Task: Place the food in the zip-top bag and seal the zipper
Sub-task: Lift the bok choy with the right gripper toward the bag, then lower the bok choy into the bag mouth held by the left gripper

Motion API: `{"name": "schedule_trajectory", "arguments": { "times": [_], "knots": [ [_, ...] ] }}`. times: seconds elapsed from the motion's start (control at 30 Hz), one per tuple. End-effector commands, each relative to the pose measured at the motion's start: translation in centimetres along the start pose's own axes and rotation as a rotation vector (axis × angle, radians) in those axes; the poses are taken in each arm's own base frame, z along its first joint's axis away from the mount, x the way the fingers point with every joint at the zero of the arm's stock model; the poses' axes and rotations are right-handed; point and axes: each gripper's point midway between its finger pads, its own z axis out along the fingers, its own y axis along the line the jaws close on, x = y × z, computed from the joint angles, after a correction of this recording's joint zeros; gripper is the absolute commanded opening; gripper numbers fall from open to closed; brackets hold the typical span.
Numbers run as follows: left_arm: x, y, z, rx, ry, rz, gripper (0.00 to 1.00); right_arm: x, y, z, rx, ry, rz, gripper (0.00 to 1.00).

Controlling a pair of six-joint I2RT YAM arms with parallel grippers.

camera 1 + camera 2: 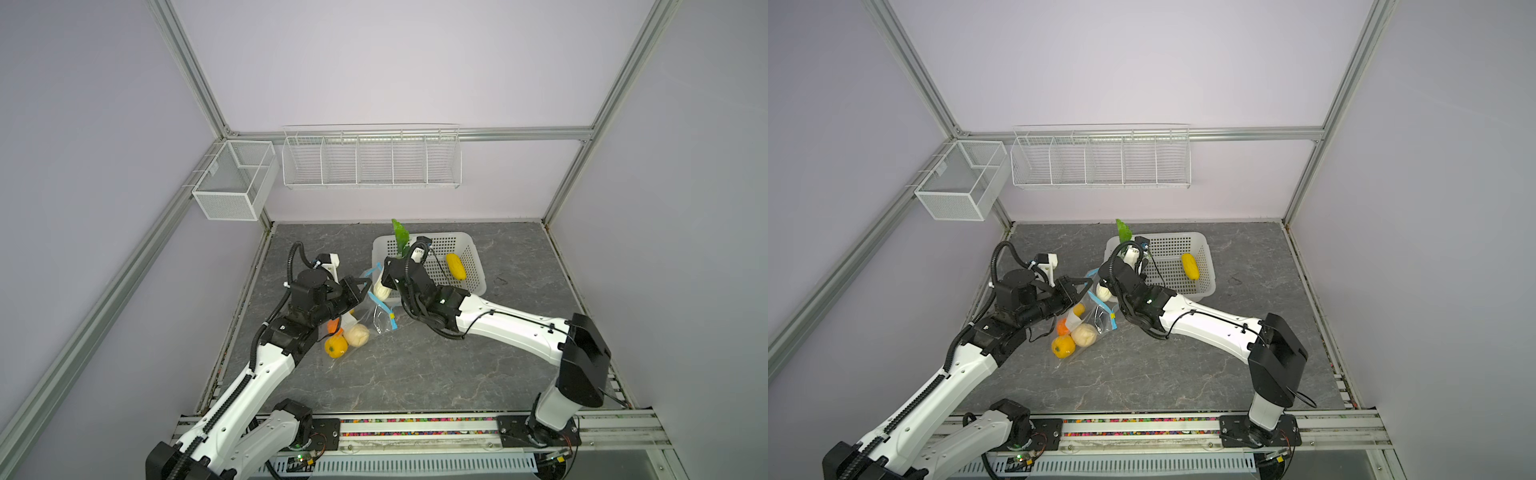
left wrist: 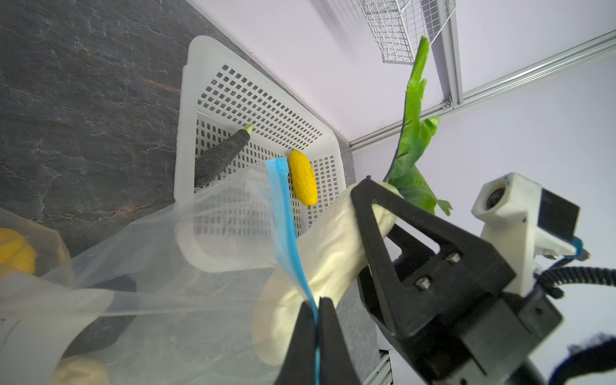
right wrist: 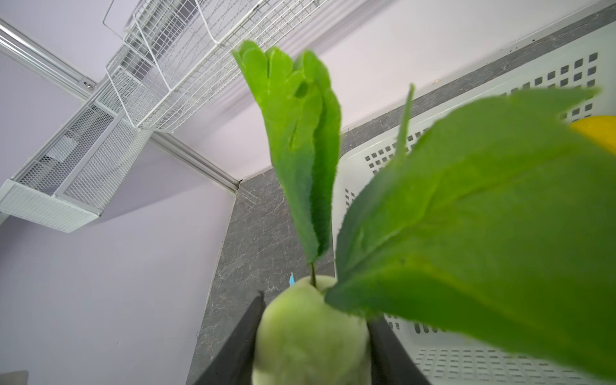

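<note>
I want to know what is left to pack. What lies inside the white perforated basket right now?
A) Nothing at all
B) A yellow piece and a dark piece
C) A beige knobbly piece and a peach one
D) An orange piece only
B: the left wrist view shows a yellow piece and a dark piece lying on the floor of the white basket.

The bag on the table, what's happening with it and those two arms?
The left gripper is shut on the bag at its blue zipper, holding the mouth up. The right gripper holds a leafy white radish with its end at that mouth. A round yellow fruit, an orange piece and a beige piece are in the bag. A long yellow piece and an eggplant lie in the basket.
</note>
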Motion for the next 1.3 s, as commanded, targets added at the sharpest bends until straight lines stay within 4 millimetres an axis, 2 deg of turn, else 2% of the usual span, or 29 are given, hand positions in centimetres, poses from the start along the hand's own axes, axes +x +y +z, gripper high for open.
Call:
{"name": "schedule_trajectory", "arguments": {
  "times": [0.0,0.33,0.67,1.0,1.27],
  "knots": [
    [-0.5,-0.9,-0.4,0.041,-0.023,0.009,0.00,0.0,0.7,-0.1,-0.004,-0.019,0.032,0.36],
    [-0.6,-1.2,-0.2,0.056,-0.025,0.007,0.00,3.1,0.6,-0.6,0.004,0.059,0.002,0.42],
    [-0.9,-1.4,-0.3,0.061,-0.035,0.010,0.00,4.5,0.7,0.0,0.008,0.114,-0.023,0.50],
    [-0.8,-1.4,0.1,0.075,-0.033,-0.004,0.00,4.6,0.7,-0.2,0.006,0.136,-0.024,0.60],
    [-0.8,-1.2,0.1,0.071,-0.036,-0.004,0.00,3.5,0.7,-0.7,-0.001,0.123,-0.019,0.61]
  ]
}}
